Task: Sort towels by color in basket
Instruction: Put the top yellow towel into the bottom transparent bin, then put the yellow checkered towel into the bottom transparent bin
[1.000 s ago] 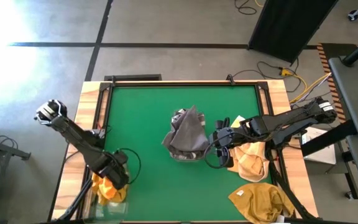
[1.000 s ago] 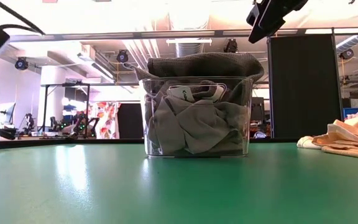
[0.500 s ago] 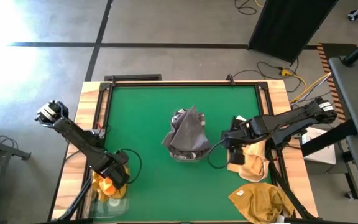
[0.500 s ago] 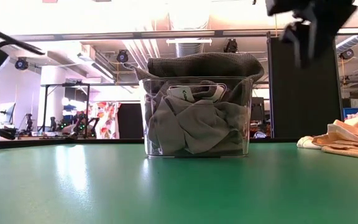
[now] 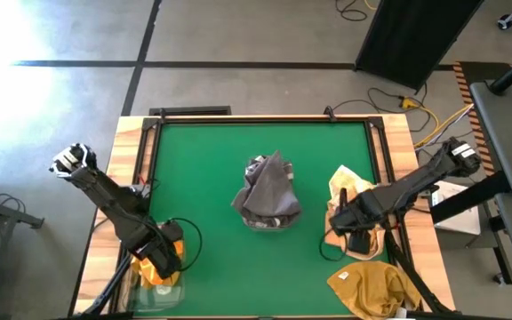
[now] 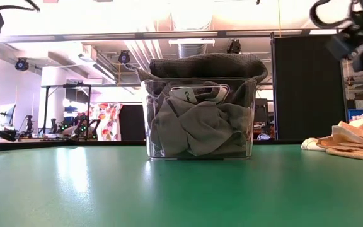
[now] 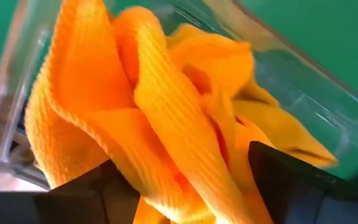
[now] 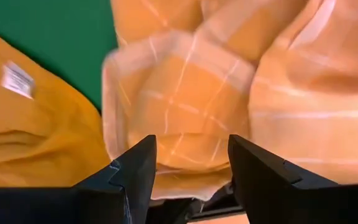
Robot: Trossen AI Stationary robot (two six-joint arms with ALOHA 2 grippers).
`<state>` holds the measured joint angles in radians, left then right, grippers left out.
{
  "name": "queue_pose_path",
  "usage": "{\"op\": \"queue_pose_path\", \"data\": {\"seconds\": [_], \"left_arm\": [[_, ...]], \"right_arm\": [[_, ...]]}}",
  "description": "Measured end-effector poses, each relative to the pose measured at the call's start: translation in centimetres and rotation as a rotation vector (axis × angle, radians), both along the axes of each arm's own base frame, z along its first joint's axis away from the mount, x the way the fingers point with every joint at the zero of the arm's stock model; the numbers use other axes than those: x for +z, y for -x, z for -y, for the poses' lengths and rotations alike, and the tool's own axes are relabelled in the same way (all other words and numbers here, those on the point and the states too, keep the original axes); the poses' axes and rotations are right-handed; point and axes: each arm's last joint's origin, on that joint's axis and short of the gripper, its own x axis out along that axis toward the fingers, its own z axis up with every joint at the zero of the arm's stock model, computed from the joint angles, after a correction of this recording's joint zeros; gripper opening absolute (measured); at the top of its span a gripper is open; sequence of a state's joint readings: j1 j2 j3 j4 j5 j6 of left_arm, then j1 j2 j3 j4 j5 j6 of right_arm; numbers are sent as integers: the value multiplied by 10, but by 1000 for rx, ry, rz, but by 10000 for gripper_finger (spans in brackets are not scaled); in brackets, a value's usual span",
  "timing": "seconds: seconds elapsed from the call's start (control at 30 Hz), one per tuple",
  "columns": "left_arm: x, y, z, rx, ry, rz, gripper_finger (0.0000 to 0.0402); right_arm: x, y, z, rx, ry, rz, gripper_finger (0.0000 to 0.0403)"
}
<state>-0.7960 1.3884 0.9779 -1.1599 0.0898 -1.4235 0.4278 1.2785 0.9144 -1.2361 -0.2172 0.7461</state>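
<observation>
My left tool [image 7: 185, 186] releases an orange towel [image 7: 160, 118] over the clear bin [image 5: 154, 289] at the desk's [image 5: 212, 178] near-left corner. My right tool [image 8: 191, 168], part open, hovers over the checked peach towel [image 8: 229, 93]; grey towels [image 6: 200, 120] fill the centre basket [image 6: 153, 120].

Readable text: none in any view.
White tag [image 8: 17, 79] on mustard towel [image 8: 30, 143]: markings too small and blurred to read.
Label [image 6: 197, 94] on grey towel [image 6: 200, 126] inside clear basket [image 6: 149, 120]: dark print, illegible.
</observation>
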Motion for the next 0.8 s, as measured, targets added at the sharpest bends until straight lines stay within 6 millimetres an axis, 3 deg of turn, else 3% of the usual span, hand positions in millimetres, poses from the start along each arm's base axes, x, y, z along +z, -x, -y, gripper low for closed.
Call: {"op": "queue_pose_path", "data": {"seconds": [0.17,0.5,0.63,0.8], "left_arm": [[13,-3,5,1,34,26,276],[47,-3,9,-11,26,42,276],[70,-4,10,-47,-73,202,276],[84,-11,15,-128,-165,436,276]], "right_arm": [[-19,5,-2,-6,51,35,215],[-50,10,3,-81,45,66,306],[-64,13,4,-208,50,75,318],[-76,19,8,-296,97,64,300]]}}
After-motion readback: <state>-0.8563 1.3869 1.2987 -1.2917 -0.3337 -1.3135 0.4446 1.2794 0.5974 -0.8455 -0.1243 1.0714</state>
